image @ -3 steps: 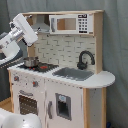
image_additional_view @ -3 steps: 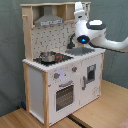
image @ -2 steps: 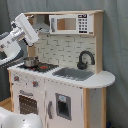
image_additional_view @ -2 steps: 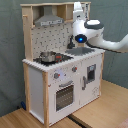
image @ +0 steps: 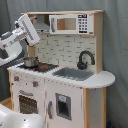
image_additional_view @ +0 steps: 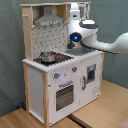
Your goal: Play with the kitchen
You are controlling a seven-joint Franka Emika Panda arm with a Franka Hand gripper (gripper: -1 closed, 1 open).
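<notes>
The kitchen (image: 65, 95) (image_additional_view: 37, 85) is a white and light-wood toy unit, seen in both exterior views. It has a black faucet (image: 85, 59), a grey sink (image: 75, 74), a microwave (image: 70, 24), a range hood (image_additional_view: 50, 20) and an oven door (image: 27, 102) (image_additional_view: 65, 95). A small metal pot (image: 31, 62) (image_additional_view: 48, 56) stands on the hob. My white arm reaches in front of the upper shelf, above the counter. Its gripper (image: 23, 21) (image_additional_view: 75, 9) is held high at hood level, touching nothing that I can see.
Knobs (image_additional_view: 56, 76) sit above the oven door. The unit stands on a light wooden surface (image_additional_view: 100, 110) with a grey curtain (image: 117, 50) behind. A white rounded robot part (image: 15, 117) fills the lower left corner of the first exterior view.
In the second exterior view my wrist has shifted left, closer to the upper shelf. In the first exterior view the arm has hardly moved.
</notes>
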